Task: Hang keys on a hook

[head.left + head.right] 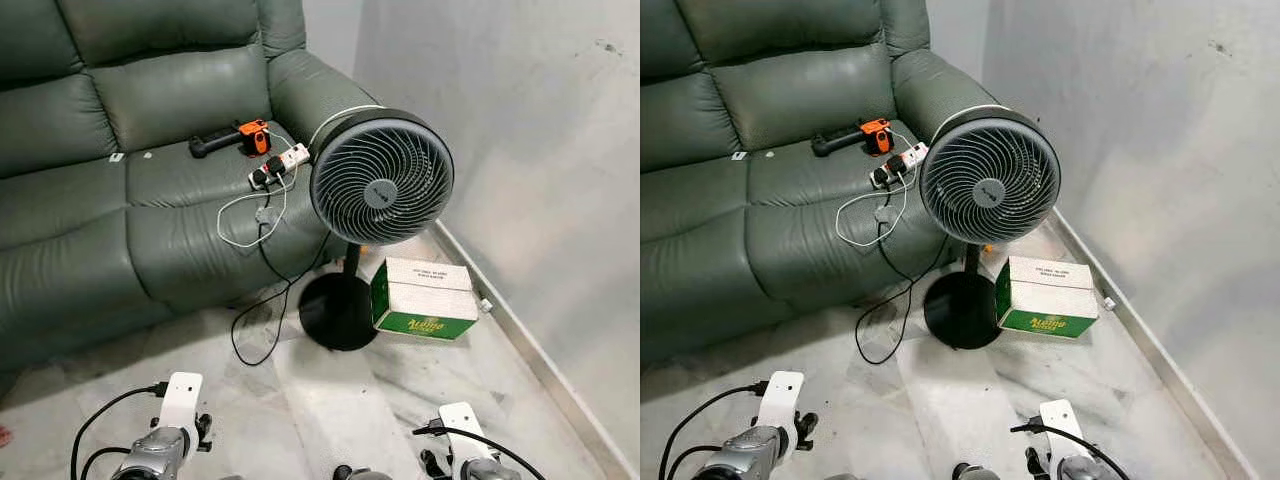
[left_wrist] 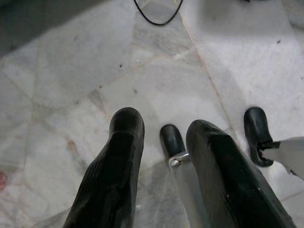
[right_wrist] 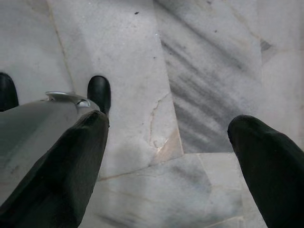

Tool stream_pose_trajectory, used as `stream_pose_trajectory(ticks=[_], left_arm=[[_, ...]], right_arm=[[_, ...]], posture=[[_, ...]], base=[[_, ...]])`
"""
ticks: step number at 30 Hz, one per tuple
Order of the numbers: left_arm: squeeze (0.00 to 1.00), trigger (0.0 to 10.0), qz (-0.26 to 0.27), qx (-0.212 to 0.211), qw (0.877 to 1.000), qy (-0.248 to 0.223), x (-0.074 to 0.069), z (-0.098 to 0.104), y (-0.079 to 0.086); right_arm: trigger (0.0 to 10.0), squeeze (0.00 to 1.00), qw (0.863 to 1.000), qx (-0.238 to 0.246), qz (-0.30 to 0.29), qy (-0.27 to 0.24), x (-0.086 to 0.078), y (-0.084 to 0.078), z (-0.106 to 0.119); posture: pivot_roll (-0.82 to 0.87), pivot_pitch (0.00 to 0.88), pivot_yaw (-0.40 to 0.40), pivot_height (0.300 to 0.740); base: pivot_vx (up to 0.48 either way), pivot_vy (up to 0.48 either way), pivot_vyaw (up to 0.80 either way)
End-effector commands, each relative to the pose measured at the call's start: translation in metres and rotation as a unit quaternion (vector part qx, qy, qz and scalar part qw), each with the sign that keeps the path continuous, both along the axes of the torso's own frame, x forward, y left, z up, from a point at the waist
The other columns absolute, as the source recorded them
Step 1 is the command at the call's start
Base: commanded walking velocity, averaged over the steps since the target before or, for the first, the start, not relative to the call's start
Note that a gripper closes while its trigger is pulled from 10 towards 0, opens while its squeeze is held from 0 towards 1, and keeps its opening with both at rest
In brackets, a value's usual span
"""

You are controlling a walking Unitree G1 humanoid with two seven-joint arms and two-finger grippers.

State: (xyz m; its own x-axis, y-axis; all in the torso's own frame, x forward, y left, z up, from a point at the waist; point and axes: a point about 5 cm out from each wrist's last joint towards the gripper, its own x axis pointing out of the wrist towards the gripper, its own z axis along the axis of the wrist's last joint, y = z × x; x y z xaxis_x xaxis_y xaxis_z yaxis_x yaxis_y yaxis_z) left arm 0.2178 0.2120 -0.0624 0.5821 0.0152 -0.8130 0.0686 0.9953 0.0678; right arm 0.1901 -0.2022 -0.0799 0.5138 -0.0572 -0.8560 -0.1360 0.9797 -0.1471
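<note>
Both arms hang low at my sides, with the left wrist (image 1: 165, 440) and right wrist (image 1: 470, 455) at the bottom of the head views. My left gripper (image 2: 166, 126) points down at the marble floor. It is open, with a moderate gap and nothing between its black fingers (image 2: 126, 142). My right gripper (image 3: 171, 123) also points at the floor. Its fingers (image 3: 76, 156) are spread wide and hold nothing. The black toes of my feet (image 2: 172, 140) (image 3: 99, 92) lie below the grippers.
A green leather sofa (image 1: 100, 200) is ahead on the left, carrying a power strip (image 1: 280, 165) and an orange-black tool (image 1: 240, 138). A standing fan (image 1: 381, 180) and a green-white box (image 1: 424, 298) are ahead. A black cable (image 1: 262, 330) loops on the floor. A grey wall (image 1: 520, 150) runs along the right.
</note>
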Motion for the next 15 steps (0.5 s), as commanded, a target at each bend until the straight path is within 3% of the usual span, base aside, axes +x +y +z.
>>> stream_pose_trajectory(ticks=[1, 15], left_arm=[[0.0, 10.0, -0.006, 0.004, 1.0, 0.017, -0.0073, -0.0038, 0.0028], [0.0, 10.0, -0.025, 0.009, 1.0, 0.017, -0.0038, -0.0007, 0.007]], right_arm=[[10.0, 0.0, 1.0, 0.003, -0.011, 0.005, -0.0047, 0.001, -0.0025], [10.0, 0.0, 1.0, 0.009, -0.01, 0.008, -0.005, 0.0067, -0.0036]], posture=[[-0.03, 0.173, 0.021, 0.74], [-0.03, 0.181, 0.024, 0.74]], base=[[0.0, 0.0, -0.67], [0.0, 0.0, -0.66]])
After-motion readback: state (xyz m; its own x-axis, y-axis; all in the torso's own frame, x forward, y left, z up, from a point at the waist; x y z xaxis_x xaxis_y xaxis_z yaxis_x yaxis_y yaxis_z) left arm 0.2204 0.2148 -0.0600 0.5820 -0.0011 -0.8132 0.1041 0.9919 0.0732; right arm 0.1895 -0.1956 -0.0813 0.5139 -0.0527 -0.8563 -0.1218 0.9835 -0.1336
